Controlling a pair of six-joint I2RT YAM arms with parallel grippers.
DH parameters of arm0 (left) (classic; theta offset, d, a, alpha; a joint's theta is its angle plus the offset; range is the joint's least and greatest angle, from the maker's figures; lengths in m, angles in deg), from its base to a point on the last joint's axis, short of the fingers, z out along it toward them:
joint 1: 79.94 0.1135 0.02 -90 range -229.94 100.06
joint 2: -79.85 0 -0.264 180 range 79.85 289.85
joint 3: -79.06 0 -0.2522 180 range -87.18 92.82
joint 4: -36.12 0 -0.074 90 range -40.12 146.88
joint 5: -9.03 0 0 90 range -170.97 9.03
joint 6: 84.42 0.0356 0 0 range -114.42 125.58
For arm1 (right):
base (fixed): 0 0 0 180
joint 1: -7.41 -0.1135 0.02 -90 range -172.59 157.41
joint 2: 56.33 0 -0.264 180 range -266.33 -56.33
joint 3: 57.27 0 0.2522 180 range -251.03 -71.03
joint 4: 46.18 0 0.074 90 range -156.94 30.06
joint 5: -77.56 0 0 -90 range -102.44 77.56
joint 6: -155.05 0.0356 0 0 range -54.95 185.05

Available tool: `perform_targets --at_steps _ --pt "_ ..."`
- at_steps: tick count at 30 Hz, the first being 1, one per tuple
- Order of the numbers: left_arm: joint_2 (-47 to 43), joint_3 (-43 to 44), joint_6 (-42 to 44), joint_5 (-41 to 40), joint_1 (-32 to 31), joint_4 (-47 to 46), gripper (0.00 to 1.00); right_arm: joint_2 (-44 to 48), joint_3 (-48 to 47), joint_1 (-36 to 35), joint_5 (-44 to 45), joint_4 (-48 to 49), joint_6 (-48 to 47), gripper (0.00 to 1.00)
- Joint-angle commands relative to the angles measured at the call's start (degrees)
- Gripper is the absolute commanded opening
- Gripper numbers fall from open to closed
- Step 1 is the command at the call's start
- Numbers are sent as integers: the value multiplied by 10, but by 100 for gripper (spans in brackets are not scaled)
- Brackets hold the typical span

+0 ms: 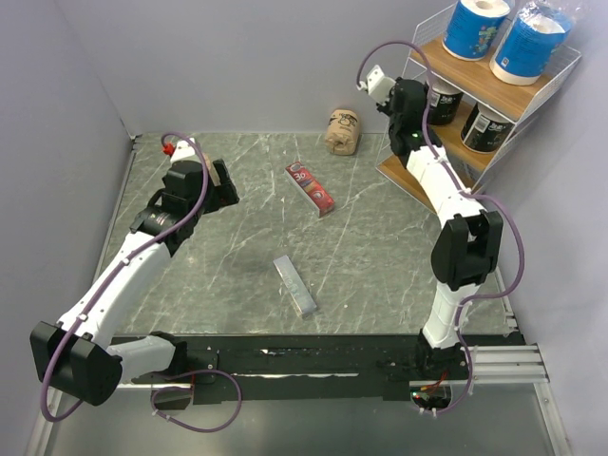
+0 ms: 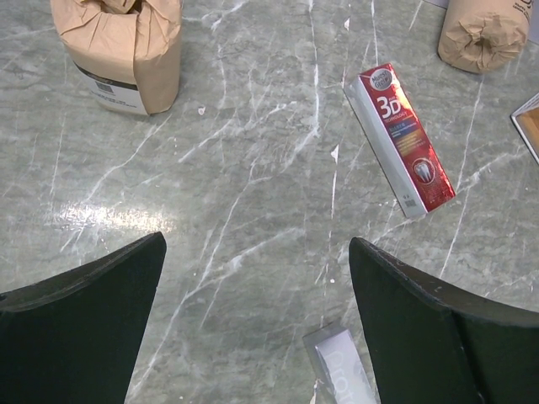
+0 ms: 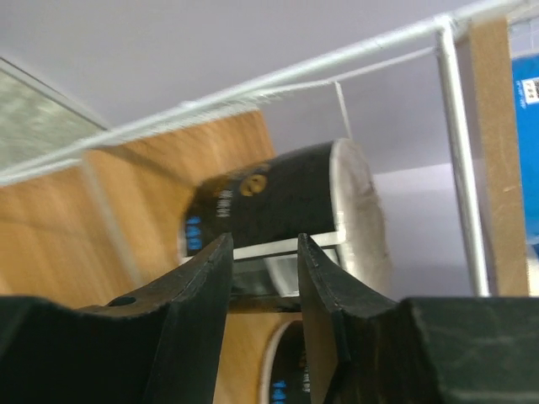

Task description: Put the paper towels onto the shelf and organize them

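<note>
The left gripper [image 2: 257, 252] is held wide above the table [image 2: 253, 126]. The right gripper [image 3: 264, 252] is narrowed before a black roll [image 3: 269, 202] on the shelf [image 3: 126, 194].

Left pincer [image 2: 257, 244] gapes (held low); right pincer [image 3: 264, 244] partly open, raised high.

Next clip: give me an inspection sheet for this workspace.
Surface: grey marbled tabletop, no spills seen.
Job's things: two blue-wrapped paper towel rolls on top tier of white wire shelf with wooden tiers; two black-wrapped rolls on middle tier; two tan paper-wrapped rolls on table.
Clutter: flat red packet, grey rectangular bar.
Grippers: left gripper fingers open, empty; right gripper fingers partly open, at black rolls.
Cables: purple cables looped along both arms.
Surroundings: plain grey walls.
</note>
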Motion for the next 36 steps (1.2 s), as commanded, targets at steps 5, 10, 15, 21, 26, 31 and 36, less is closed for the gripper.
perform_targets --at_steps 5,10,15,21,26,31,36 --pt "-3 2 -7 -27 7 -25 96 119 99 -123 19 46 99 55" --pt "24 15 -28 -52 39 2 97 208 209 -218 40 26 217 68" --pt "64 68 -64 -6 119 31 99 307 348 -366 90 61 240 92" --pt "148 116 -108 99 244 33 96 379 426 -457 130 54 354 100" --pt "244 162 -121 119 268 26 92 437 468 -474 124 14 471 99" --pt "289 192 -99 152 270 -10 90 488 532 -477 105 31 478 100" --pt "320 213 -102 138 270 -15 91 501 541 -477 106 24 480 100"
